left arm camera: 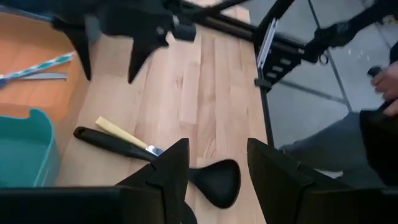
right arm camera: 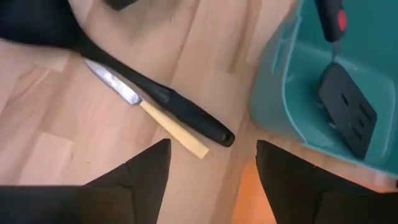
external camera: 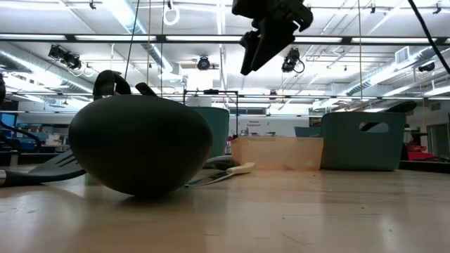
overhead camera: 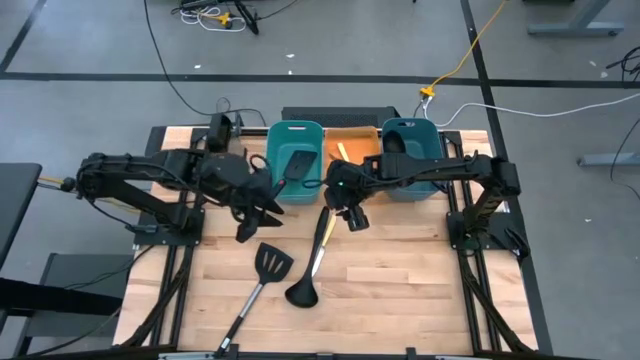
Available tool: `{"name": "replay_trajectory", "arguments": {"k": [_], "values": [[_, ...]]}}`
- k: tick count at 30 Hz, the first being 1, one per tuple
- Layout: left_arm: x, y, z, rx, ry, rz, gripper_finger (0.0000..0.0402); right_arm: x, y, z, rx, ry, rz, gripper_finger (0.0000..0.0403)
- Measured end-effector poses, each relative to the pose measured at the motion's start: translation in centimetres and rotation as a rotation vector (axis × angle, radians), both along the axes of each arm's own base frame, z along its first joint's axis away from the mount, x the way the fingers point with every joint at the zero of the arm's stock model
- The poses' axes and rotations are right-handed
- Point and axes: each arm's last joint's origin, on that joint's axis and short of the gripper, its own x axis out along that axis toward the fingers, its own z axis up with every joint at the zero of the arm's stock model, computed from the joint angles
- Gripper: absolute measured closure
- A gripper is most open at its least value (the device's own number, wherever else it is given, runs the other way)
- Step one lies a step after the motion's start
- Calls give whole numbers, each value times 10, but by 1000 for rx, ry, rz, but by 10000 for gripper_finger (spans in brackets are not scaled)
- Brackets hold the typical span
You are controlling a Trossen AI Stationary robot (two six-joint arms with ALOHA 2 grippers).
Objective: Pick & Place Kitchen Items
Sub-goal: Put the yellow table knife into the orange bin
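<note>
A black ladle [overhead camera: 303, 290] lies on the table with its handle [right arm camera: 180, 109] running toward the bins. A knife with a yellow handle [right arm camera: 171, 127] lies alongside it. A black slotted spatula [overhead camera: 270, 265] lies to their left. My right gripper [overhead camera: 352, 215] hangs open above the far end of the ladle's handle, and nothing is between its fingers [right arm camera: 211, 168]. My left gripper [overhead camera: 258, 210] also hangs open and empty [left arm camera: 214, 168], above the table left of the ladle. Another spatula [right arm camera: 348, 106] lies in the left teal bin [overhead camera: 297, 160].
Three bins stand in a row at the far edge: the left teal one, an orange one [overhead camera: 350, 150] with thin sticks [left arm camera: 37, 65] in it, and a right teal one [overhead camera: 410, 155] holding a dark utensil. A person [left arm camera: 379, 124] shows beyond the table's near edge.
</note>
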Motion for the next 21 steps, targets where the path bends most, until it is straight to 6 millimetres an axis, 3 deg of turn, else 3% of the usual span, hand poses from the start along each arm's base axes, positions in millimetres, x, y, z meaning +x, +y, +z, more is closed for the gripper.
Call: {"name": "replay_trajectory", "arguments": {"k": [4, 10, 15, 21], "values": [[-19, 3, 13, 5, -62, 34, 235, 0, 1, -1, -16, 7, 98, 159], [-50, 9, 32, 24, -178, 124, 235, 8, 6, -19, -47, 59, 225, 159], [-75, 14, 43, 54, -252, 204, 235, 19, 9, -47, -61, 140, 283, 159], [-90, 17, 51, 60, -316, 247, 235, 30, 10, -79, -84, 224, 350, 163]]}}
